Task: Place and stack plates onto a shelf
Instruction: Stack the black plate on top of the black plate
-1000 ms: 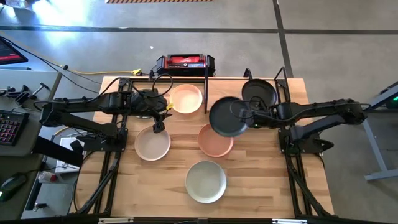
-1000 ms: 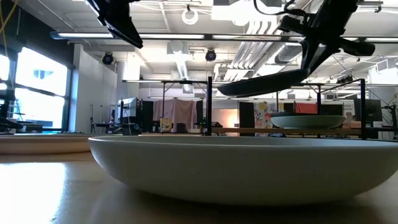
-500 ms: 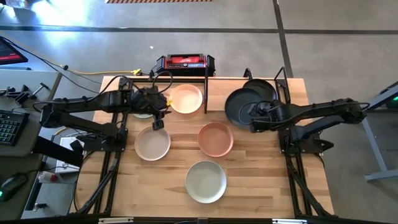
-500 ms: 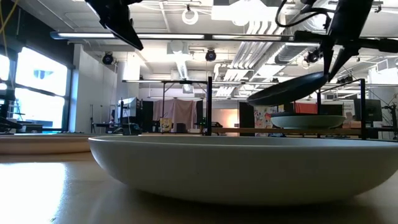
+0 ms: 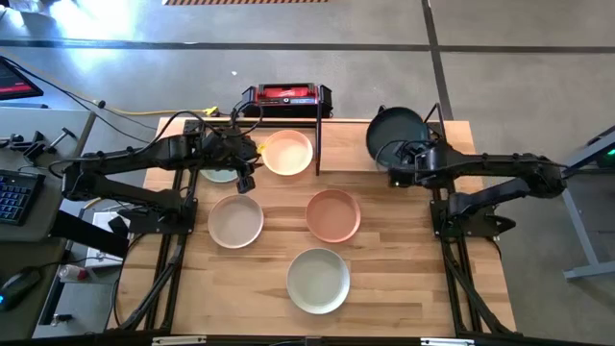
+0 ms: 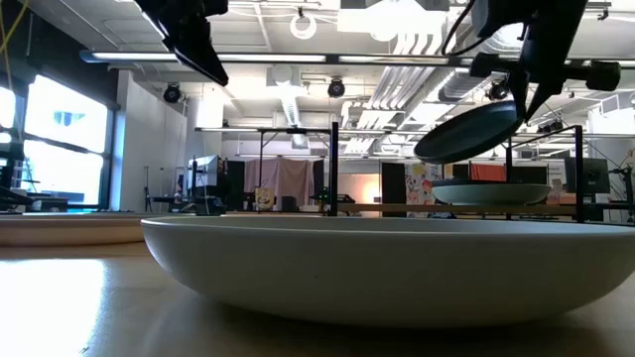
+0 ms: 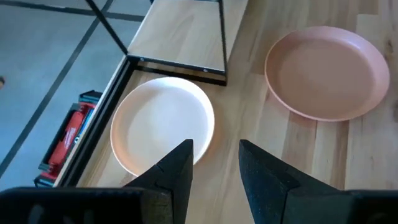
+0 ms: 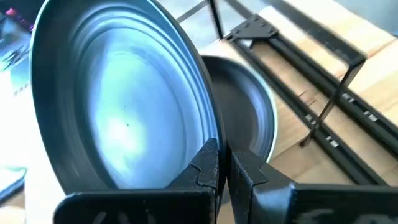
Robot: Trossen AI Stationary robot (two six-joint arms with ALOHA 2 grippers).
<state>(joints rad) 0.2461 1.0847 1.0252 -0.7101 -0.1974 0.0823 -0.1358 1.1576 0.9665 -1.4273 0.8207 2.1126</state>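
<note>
My right gripper (image 5: 402,161) (image 8: 222,163) is shut on a black plate (image 5: 394,128) (image 8: 118,106) (image 6: 468,131). It holds that plate tilted above a second black plate (image 8: 249,118) (image 6: 491,192), which lies flat on the shelf (image 5: 318,135) at the far right. My left gripper (image 5: 245,180) (image 7: 214,162) hangs open over the table's far left, near a cream plate (image 5: 287,152) (image 7: 163,127), with nothing between its fingers. On the table lie a terracotta pink plate (image 5: 333,214) (image 7: 326,71), a beige plate (image 5: 235,220) and a pale green plate (image 5: 318,280). My right gripper pinches the black plate's rim (image 8: 208,144) between its two fingers, on the plate's near side. The fingers slant down from the table's right. The plate is lifted clear and tilted, its hollow side up, over the black plate on the shelf.
A red-and-black box (image 5: 285,96) stands on the floor beyond the far edge. Another pale plate (image 5: 219,174) lies partly hidden under the left arm. The shelf's thin black rods (image 8: 298,68) and centre upright (image 6: 334,164) stand close to the held plate.
My right gripper has carried the black plate from above the terracotta pink plate toward the far right, and it now hangs over the black plate on the shelf. The wrist has rolled and the plate has tipped more steeply. My left gripper has shifted slightly toward the far edge.
</note>
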